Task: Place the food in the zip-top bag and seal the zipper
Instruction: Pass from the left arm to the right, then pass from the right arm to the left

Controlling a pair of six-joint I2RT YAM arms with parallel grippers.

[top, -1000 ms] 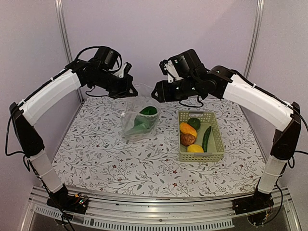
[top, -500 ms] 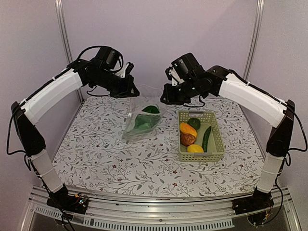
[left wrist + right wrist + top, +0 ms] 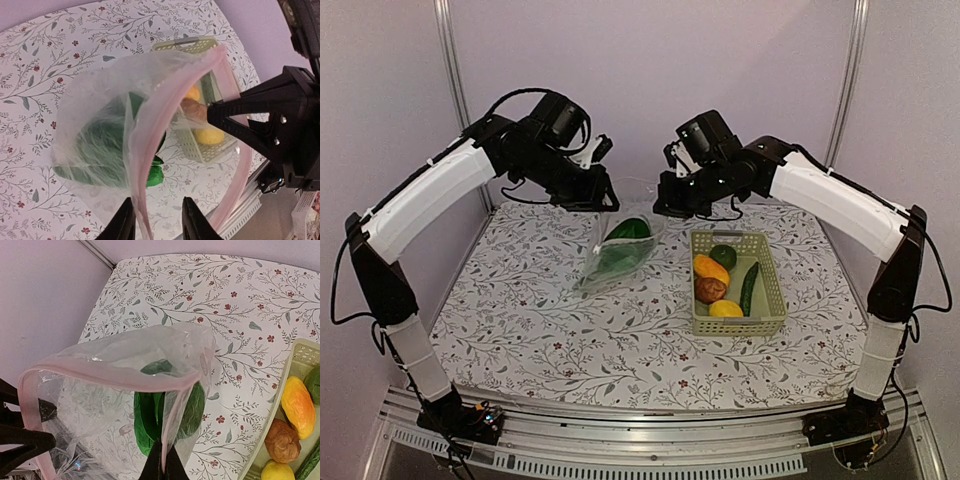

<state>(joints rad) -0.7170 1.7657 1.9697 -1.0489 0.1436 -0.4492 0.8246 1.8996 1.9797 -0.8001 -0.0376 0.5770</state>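
Zip-top bag point(image 3: 598, 245), clear and crinkly, hangs over the far middle of the floral desk point(image 3: 520, 320), held up between two robot arms, its lower end down at the desk. Green toy vegetables point(image 3: 618, 258) lie inside it. The right gripper point(image 3: 161, 462) has its jaws closed tight on the pink-tinted zipper point(image 3: 105, 380) at the bag's gaping mouth. The left gripper point(image 3: 157, 220) has its jaws apart, the zipper's other side passing between them. Just right of the bag, a pale green basket point(image 3: 775, 300) holds an orange-yellow oval point(image 3: 710, 268), brown potato point(image 3: 710, 290), yellow lemon point(image 3: 725, 309), green cucumber point(image 3: 749, 288) and dark green lump point(image 3: 723, 256).
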